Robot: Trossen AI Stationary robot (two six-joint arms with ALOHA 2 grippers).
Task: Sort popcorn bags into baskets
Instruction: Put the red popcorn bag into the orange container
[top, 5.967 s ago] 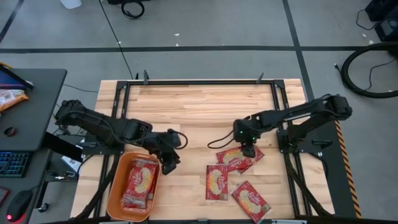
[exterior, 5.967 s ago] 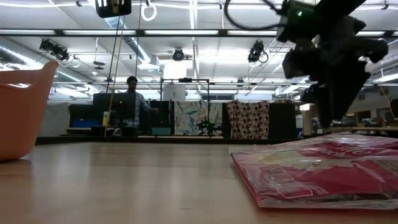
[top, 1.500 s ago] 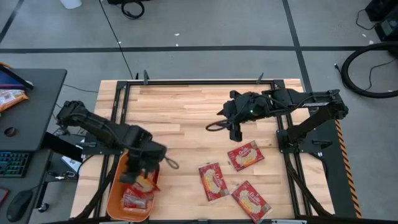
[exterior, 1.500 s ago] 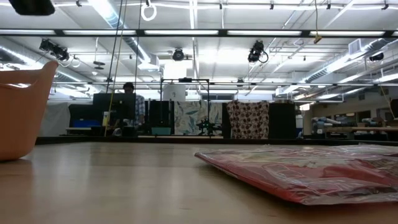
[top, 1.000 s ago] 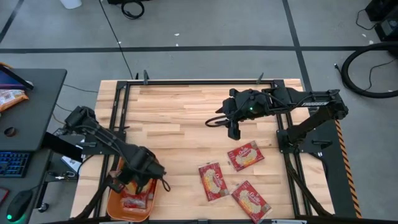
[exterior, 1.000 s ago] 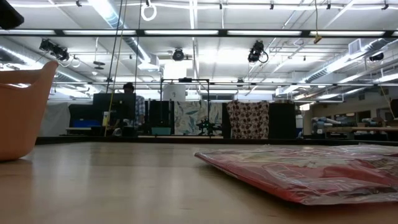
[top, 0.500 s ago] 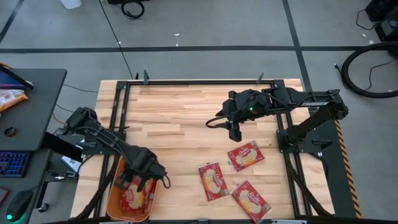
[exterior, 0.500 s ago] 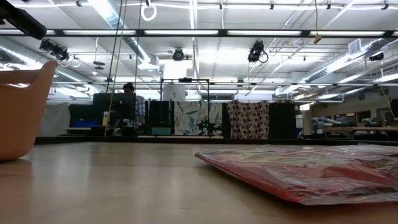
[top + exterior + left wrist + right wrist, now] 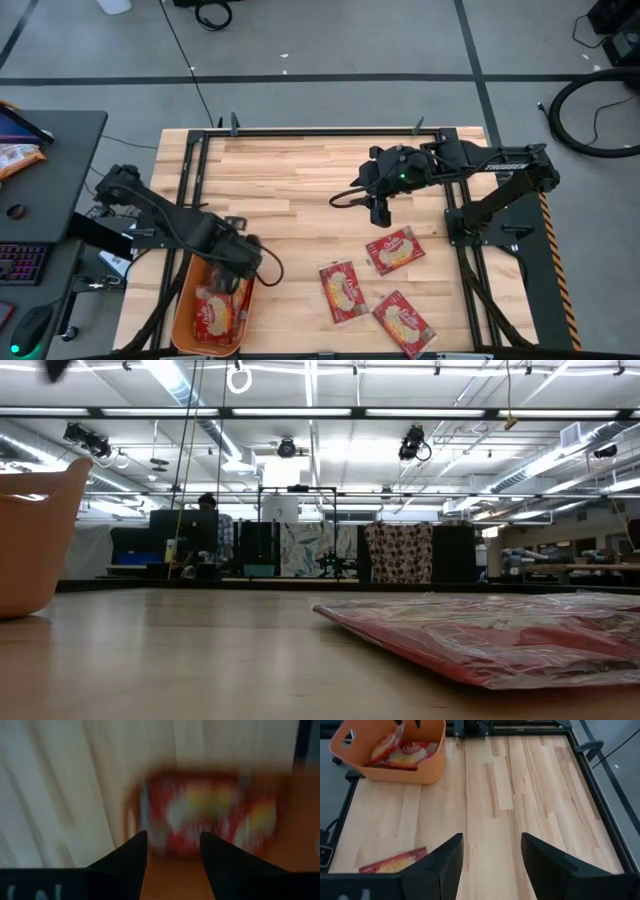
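since a moment ago the left gripper (image 9: 240, 262) has lifted toward the orange bin's (image 9: 181, 308) far rim, fingers apart, holding nothing — its packet now lies with the popcorn bags (image 9: 218, 305) inside. three bags (image 9: 348, 290) sit near the table's near edge. right gripper (image 9: 379, 212) raised, spread, over bare wood.

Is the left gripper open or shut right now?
Open. In the left wrist view the left gripper shows a clear gap between its fingers, nothing in it, with a popcorn bag lying beyond.
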